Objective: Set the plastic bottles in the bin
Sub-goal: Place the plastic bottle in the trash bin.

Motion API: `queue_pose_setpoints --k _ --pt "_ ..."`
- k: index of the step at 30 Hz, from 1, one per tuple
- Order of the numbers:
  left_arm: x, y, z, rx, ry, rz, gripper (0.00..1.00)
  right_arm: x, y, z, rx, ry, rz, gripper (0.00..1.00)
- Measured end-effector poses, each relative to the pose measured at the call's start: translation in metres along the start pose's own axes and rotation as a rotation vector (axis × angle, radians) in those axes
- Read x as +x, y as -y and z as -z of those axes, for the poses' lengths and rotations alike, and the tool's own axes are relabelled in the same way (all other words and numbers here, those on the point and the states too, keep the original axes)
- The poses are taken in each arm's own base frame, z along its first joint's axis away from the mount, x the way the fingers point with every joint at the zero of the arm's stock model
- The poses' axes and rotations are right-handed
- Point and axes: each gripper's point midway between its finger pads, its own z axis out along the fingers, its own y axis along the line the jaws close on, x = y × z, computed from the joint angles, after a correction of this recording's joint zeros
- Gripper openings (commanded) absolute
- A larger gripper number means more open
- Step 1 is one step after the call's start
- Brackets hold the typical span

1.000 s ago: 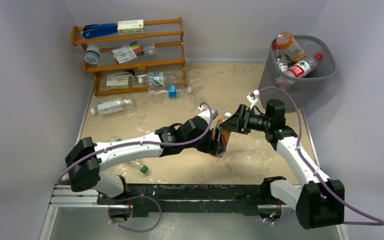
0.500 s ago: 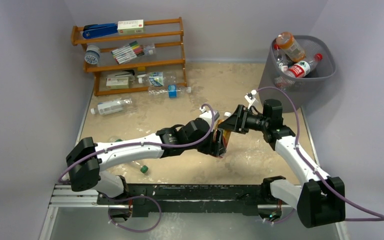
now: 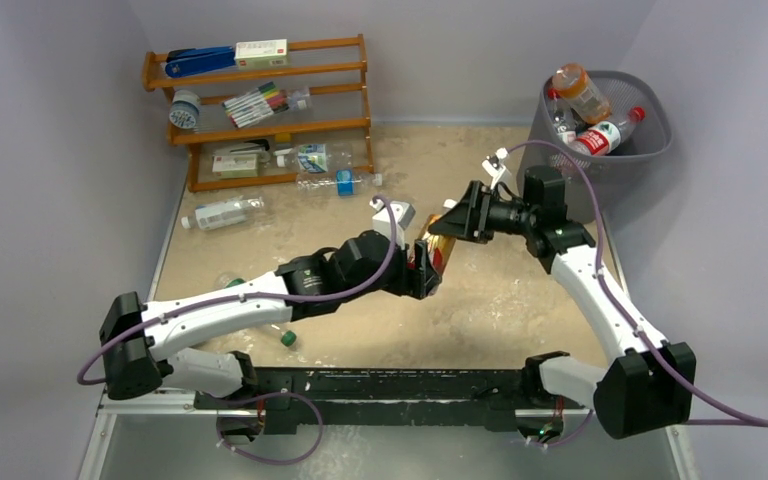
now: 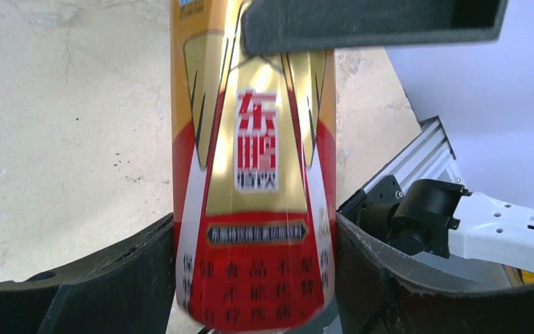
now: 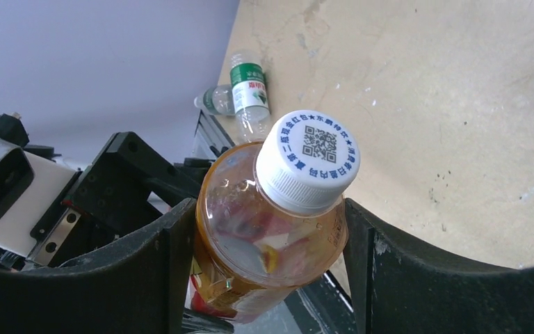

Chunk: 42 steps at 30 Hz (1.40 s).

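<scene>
Far left: wooden shelf rack (image 3: 300, 127) against the back wall. A clear bottle (image 3: 222, 212) lies on the tabletop (image 3: 520, 300) in front of it. More clear bottles (image 3: 320, 160) lie by the rack's foot; their number is hard to make out.

Near left: a green-capped bottle (image 3: 287, 340) is mostly hidden under the left arm. The right wrist view shows a green-labelled bottle (image 5: 249, 94) lying near the tabletop's edge.

Centre: left claw (image 4: 255, 233) is part-way closed, with both fingers pressed against the lower body of the orange-filled bottle (image 4: 254, 160). The gold and red label faces the wrist camera, its print partly blurred. The bottle's base and top are cut off in that view.

Right of centre: right claw (image 5: 265, 209) is clamped on the same bottle at the shoulder, one finger on each side, just below the white cap (image 5: 309, 161). So both claws grip one bottle over the middle of the tabletop. From above it is largely hidden between them.

Far right: bin (image 3: 610, 165) in the back corner, well apart from the held bottle. An orange-filled bottle (image 3: 580, 92) and a red-labelled bottle (image 3: 605, 135) lie on top inside it. Anything deeper is unclear through the mesh.
</scene>
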Motion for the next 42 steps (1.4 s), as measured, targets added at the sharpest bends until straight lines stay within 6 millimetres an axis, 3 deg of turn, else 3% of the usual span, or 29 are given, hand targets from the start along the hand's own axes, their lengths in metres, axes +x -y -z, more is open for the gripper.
queue_pose_setpoints --k 3,9,15,19,21,25,31,35,42 --pt "-0.010 -0.001 0.012 -0.002 0.042 0.009 0.73 -0.014 -0.006 -0.002 0.005 0.004 0.015 0.49" --pt "-0.014 -0.002 0.037 0.002 0.051 0.008 0.75 -0.063 0.001 -0.005 0.083 0.089 0.073 0.48" --pt "-0.015 -0.010 0.052 -0.014 0.069 0.010 0.76 -0.120 -0.005 0.013 0.149 0.174 0.133 0.48" --pt "-0.011 -0.020 0.061 -0.029 0.074 0.011 0.76 -0.180 -0.015 0.056 0.215 0.304 0.188 0.48" --pt "-0.008 -0.023 0.063 -0.036 0.074 0.015 0.76 -0.217 -0.022 0.088 0.265 0.396 0.231 0.48" --pt "-0.005 -0.029 0.066 -0.056 0.067 0.012 0.77 -0.271 -0.035 0.157 0.365 0.565 0.313 0.49" --pt "-0.001 -0.034 0.067 -0.077 0.053 0.006 0.77 -0.302 -0.025 0.239 0.511 0.739 0.317 0.49" --pt "-0.001 -0.035 0.067 -0.080 0.049 0.005 0.77 -0.308 -0.003 0.258 0.552 0.770 0.265 0.49" --pt "0.002 -0.037 0.068 -0.087 0.040 0.002 0.77 -0.326 0.057 0.259 0.569 0.763 0.148 0.49"
